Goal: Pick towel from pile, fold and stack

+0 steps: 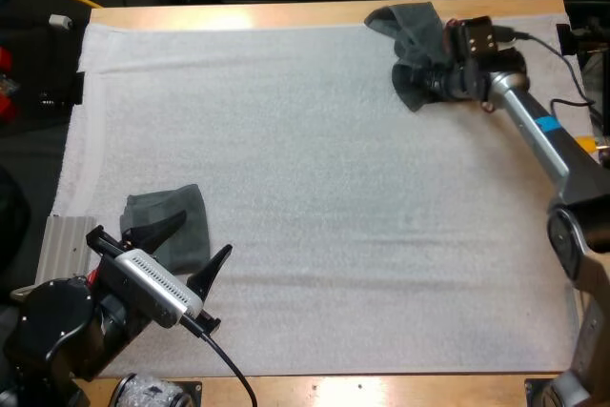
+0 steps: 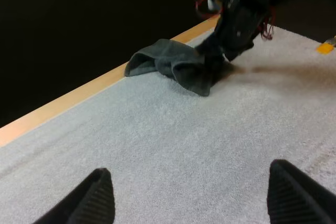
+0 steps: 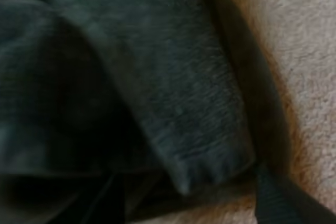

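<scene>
Nearest, at the near left corner of the white mat (image 1: 334, 235), the left claw (image 1: 193, 243) hovers with its jaws spread wide and nothing between them. Just beyond it, on the same corner of the mat, lies one folded towel (image 1: 188, 205), a flat dark grey-green piece. One tip of the claw overlaps its near edge in the high view, though I cannot tell whether it touches. That towel reads as the start of the stack, so I judge one round of the job done.

Past it stretches the mat's open middle. At the mat's far right corner, close to the wooden edge of the surface (image 1: 286, 14), sits the crumpled towel (image 1: 412, 28), bunched and draped over itself. The right claw (image 1: 424, 78) is at the towel's nearer end, low against the cloth, and the right wrist view has a hem of the towel directly in front of it. Whether it grips the cloth or is merely around it, I cannot tell.

What is left, by my reading: lift this towel away from the far right corner, spread it on the mat's middle, fold it, and set it on the folded towel at the near left corner.
</scene>
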Robot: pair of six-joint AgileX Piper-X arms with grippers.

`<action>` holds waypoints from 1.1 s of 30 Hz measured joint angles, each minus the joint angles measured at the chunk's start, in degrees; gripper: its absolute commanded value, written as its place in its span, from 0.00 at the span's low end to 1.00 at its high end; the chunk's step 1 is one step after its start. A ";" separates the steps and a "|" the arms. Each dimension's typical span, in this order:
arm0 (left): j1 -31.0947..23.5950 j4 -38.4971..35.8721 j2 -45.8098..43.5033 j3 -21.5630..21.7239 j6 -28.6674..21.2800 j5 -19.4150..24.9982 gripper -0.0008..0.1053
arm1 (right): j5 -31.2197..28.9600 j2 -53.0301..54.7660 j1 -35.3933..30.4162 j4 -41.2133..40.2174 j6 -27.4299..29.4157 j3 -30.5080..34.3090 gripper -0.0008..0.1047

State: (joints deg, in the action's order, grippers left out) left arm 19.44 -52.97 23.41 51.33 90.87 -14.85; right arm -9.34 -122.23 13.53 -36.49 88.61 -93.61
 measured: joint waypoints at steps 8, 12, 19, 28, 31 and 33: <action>0.00 0.00 0.00 0.00 0.00 0.00 0.57 | -1.24 -2.02 -1.45 6.11 0.00 -0.08 0.43; 0.00 0.00 0.00 0.00 0.00 0.00 0.57 | -2.01 -2.02 -2.01 7.57 0.00 -0.13 0.10; 0.00 0.00 0.42 0.00 0.00 0.00 0.57 | -1.01 -2.02 -2.05 6.34 0.00 -0.38 0.01; 0.00 0.00 3.40 0.00 0.00 0.00 0.57 | -0.99 4.82 -0.14 -1.67 9.88 -0.47 0.01; 0.00 0.00 3.47 0.12 0.00 0.00 0.57 | -0.99 10.28 1.13 -3.22 12.72 -0.47 0.01; 0.00 0.00 3.47 0.42 0.00 0.00 0.57 | -0.76 13.82 1.68 -4.22 13.50 -0.47 0.01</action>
State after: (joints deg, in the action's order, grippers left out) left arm 19.44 -52.97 26.87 51.75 90.87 -14.85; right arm -10.09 -108.41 15.20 -40.71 102.11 -94.08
